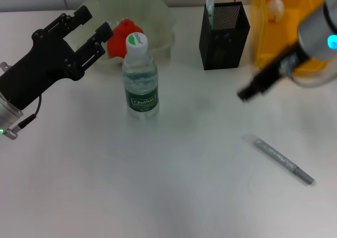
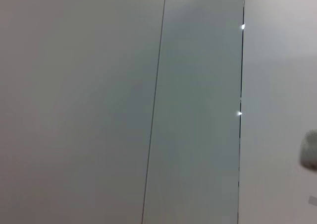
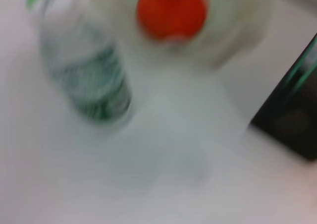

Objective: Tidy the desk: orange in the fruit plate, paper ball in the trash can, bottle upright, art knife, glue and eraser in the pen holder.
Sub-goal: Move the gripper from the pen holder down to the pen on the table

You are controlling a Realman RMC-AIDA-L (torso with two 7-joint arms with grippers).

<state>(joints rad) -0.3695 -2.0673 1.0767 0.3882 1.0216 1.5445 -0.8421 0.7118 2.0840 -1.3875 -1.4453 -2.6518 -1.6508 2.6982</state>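
So, quick rundown from my head view. The bottle [image 1: 140, 75] is standing upright on the white surface [image 1: 158, 185], a bit toward 11 o'clock of the middle, white cap with a green mark on top. Right behind it at 12 o'clock sits the clear fruit plate [image 1: 158, 17] with the orange [image 1: 122, 38] inside it.

My left gripper [image 1: 90, 27] hangs over the surface at about 10 o'clock, jaws released with nothing between them, tips just beside the bottle cap and in front of the orange. My right gripper [image 1: 247, 93] is out at roughly 2 o'clock, blurred, so I can't tell how its jaws stand.

The black mesh pen holder [image 1: 224, 38] is at 1 o'clock with something white and green poking out of its back corner. Next to it at 2 o'clock is the yellow trash can [image 1: 279, 32], with a pale rounded thing in it that may be the paper ball. The grey art knife [image 1: 279, 159] lies flat on the surface down at 4 o'clock, well apart from everything.

My right wrist view catches the bottle [image 3: 84, 70], the orange [image 3: 171, 11] and a corner of the pen holder [image 3: 292, 120].
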